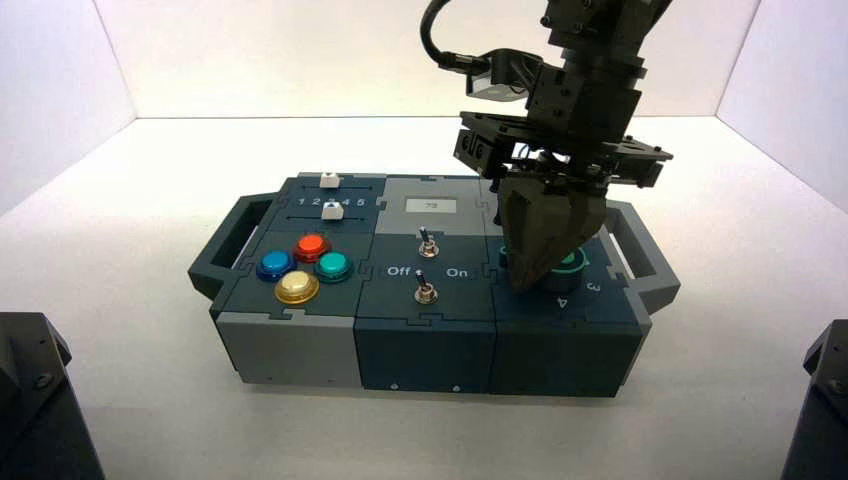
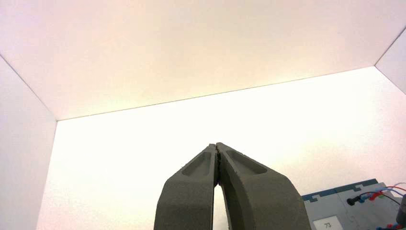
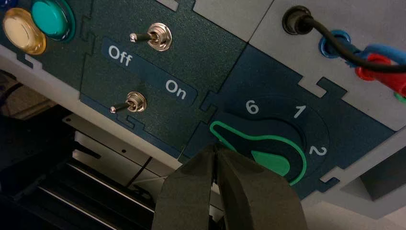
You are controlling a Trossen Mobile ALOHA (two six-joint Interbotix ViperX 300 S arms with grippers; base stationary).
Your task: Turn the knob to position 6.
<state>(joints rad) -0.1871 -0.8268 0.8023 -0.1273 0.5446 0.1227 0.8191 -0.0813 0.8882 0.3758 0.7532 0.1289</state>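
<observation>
- Nearest the camera, the right arm (image 1: 595, 80) drops in from the upper right of the frame, its right gripper (image 1: 520, 288) angled down over the box's (image 1: 425, 355) right side.
- Its fingertips are together right by the knob (image 3: 272, 164); whether they touch it, I can't tell.
- There's the knob, right of centre in the high view, pointed tip off the 6 (image 3: 252, 107), on the side away from the 1 (image 3: 299, 111).
- Left gripper (image 2: 216, 144) idles outside the high view, fingers pressed together, the box beyond it in its wrist view.
- Below it all, a bright white surface (image 1: 140, 410); pale walls (image 1: 300, 60) close in behind and at both sides.
</observation>
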